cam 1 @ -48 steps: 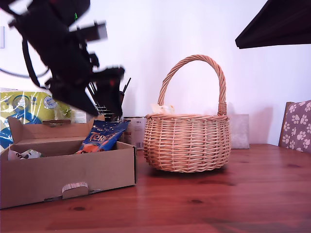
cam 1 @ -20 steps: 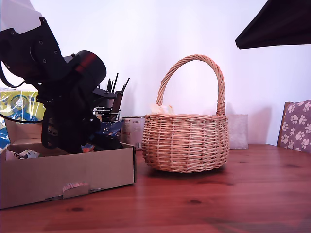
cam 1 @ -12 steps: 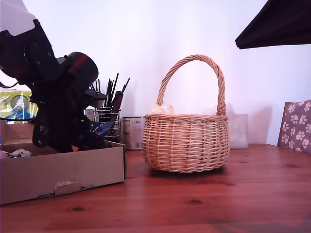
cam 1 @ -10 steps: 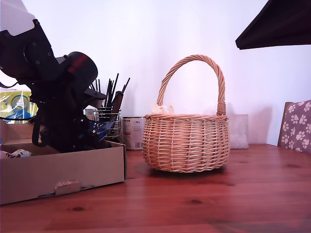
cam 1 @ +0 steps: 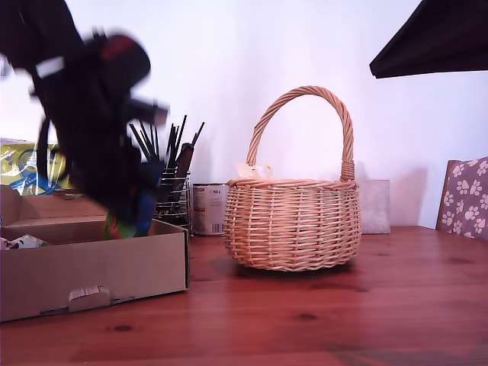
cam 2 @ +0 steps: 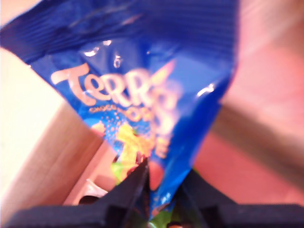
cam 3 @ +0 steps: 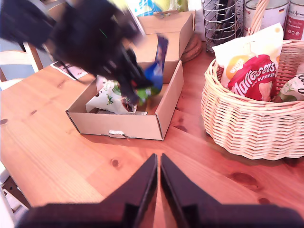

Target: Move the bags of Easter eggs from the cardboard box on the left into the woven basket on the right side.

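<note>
My first gripper (cam 2: pixel 162 175) is shut on the dark blue bag of Easter eggs (cam 2: pixel 156 95) with orange lettering. In the exterior view the blurred first arm holds that bag (cam 1: pixel 143 212) just above the cardboard box (cam 1: pixel 99 263) at the exterior view's left. The second wrist view shows the bag (cam 3: pixel 156 71) hanging over the box (cam 3: pixel 123 124), where a green-and-white bag (cam 3: pixel 111 97) lies. The woven basket (cam 1: pixel 293 225) stands mid-table and holds a red bag (cam 3: pixel 251 76) and a cream bag (cam 3: pixel 237 54). My second gripper (cam 3: pixel 158 159) hovers shut and empty above the table.
A black wire holder of dark sticks (cam 1: pixel 171 179) and a tin can (cam 1: pixel 207 207) stand behind, between box and basket. A yellow-green-blue pack (cam 1: pixel 23 171) is behind the box. A paw-print chair (cam 1: pixel 465 198) is at the exterior view's right. The second arm (cam 1: pixel 431 38) hangs above.
The first arm dropped into the box, closed on the dark blue bag and is now rising with it. The box slid towards the exterior view's left.
</note>
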Robot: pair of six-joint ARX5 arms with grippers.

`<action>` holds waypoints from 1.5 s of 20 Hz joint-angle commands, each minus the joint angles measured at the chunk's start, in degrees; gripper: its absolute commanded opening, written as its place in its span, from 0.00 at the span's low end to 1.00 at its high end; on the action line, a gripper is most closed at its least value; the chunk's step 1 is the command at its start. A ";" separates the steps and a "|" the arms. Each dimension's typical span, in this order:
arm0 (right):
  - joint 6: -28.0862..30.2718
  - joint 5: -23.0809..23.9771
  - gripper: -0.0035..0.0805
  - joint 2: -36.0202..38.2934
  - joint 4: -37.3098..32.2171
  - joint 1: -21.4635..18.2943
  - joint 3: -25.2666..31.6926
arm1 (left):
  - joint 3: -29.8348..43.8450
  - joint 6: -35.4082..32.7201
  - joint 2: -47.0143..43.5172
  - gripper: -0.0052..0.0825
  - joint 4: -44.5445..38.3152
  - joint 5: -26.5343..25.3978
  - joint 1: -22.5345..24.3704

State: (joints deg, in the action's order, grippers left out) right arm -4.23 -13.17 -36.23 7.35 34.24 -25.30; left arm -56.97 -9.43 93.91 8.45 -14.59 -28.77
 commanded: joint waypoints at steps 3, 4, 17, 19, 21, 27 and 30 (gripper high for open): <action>-0.11 -0.22 0.03 0.02 -0.28 0.15 0.00 | 0.59 -1.09 -9.92 0.08 2.54 8.04 -0.11; -0.11 -0.22 0.03 0.02 -0.28 0.15 0.00 | 0.59 -1.07 -11.85 0.08 2.56 10.12 -0.11; -0.31 -0.24 0.03 0.02 -0.24 0.15 0.00 | 0.55 4.35 -7.30 0.08 -27.58 33.14 -3.82; -0.31 -0.24 0.03 0.02 -0.24 0.15 0.00 | 0.02 5.75 -4.22 0.08 -31.21 33.86 -4.83; -0.31 -0.24 0.03 0.02 -0.24 0.15 0.00 | -1.07 6.51 -0.76 0.08 -34.21 33.86 -5.95; -0.28 -0.24 0.03 0.02 -0.26 0.15 0.00 | -9.46 6.47 10.23 0.08 -34.38 33.81 -7.50; -0.28 -0.24 0.03 0.02 -0.31 0.15 0.00 | -15.54 6.43 16.31 0.08 -32.46 33.64 -7.50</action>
State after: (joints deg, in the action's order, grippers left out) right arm -4.43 -13.17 -36.23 7.33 34.24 -25.30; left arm -71.83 -3.16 108.18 -23.88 19.05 -36.03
